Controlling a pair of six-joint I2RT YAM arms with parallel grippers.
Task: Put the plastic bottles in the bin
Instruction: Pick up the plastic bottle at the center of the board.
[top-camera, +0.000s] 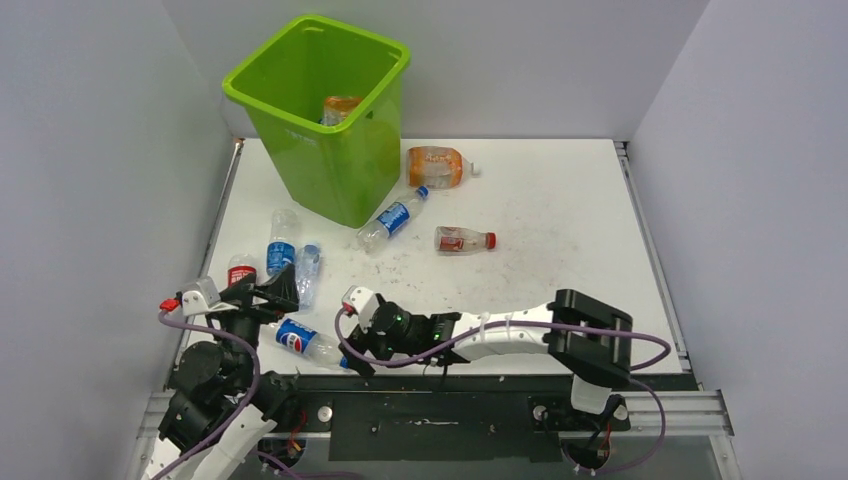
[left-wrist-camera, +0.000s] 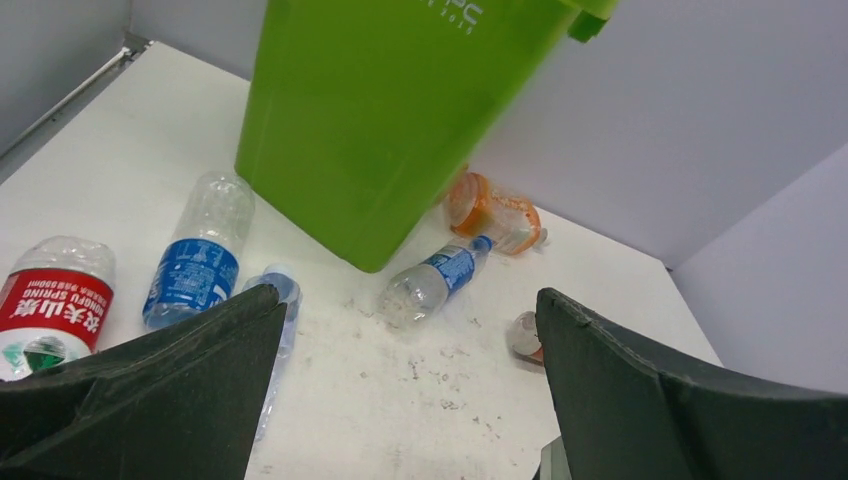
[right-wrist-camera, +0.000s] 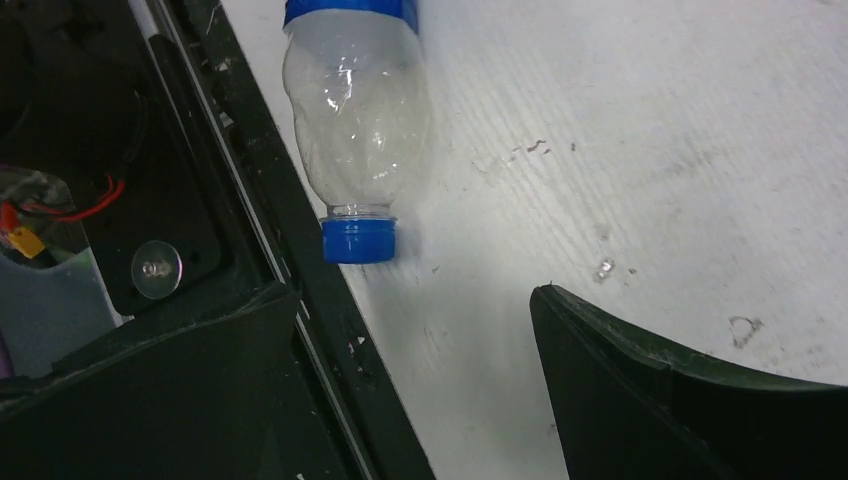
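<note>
Plainly, left fingers (left-wrist-camera: 150, 400) gape wide, empty; right fingers (right-wrist-camera: 680, 400) too (blue-capped bottle (right-wrist-camera: 355, 110) just ahead).

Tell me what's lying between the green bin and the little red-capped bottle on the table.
A clear blue-labelled bottle lies slanted between the bin and the red-capped bottle, clearest in the top view.

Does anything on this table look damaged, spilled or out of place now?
Nothing looks spilled. The plastic bottles lie on their sides, scattered before and beside the bin. The orange bottle looks crushed, and the Pepsi bottle at the near edge is dented. The table has dark specks near its middle.
</note>
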